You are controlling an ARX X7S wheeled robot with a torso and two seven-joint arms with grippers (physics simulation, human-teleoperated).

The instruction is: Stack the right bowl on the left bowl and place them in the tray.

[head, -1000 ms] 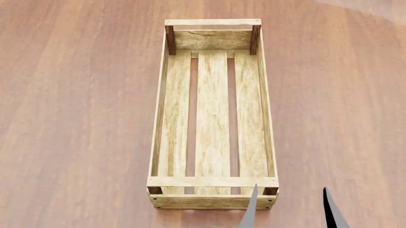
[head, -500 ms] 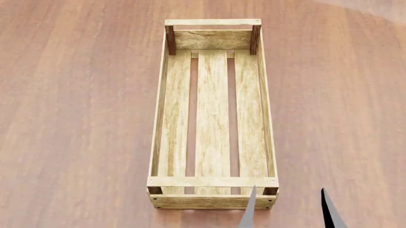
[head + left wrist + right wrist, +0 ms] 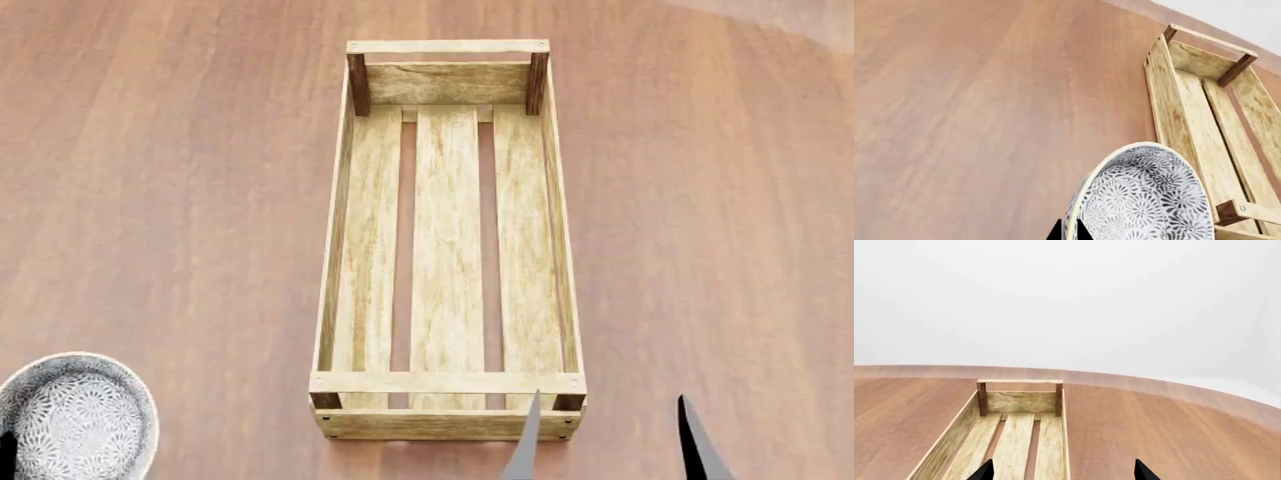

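Observation:
A bowl (image 3: 74, 420) with a grey-and-white flower pattern shows at the lower left of the head view, to the left of the tray's near end. My left gripper (image 3: 1069, 234) is shut on the bowl (image 3: 1147, 195), one finger on each side of the rim. No second bowl is nested inside it. The tray (image 3: 334, 250), a long light-wood crate with nothing in it, lies in the middle. My right gripper (image 3: 607, 440) hangs open by the tray's near right corner. In the right wrist view the gripper (image 3: 1064, 472) looks along the tray (image 3: 1017, 402).
The brown wooden tabletop (image 3: 160, 200) spreads out on both sides of the tray. A pale strip (image 3: 787, 15) marks the table's far right edge.
The patterned bowl has come into the head view at the lower left; it was out of view before. The right gripper's fingertips have hardly moved.

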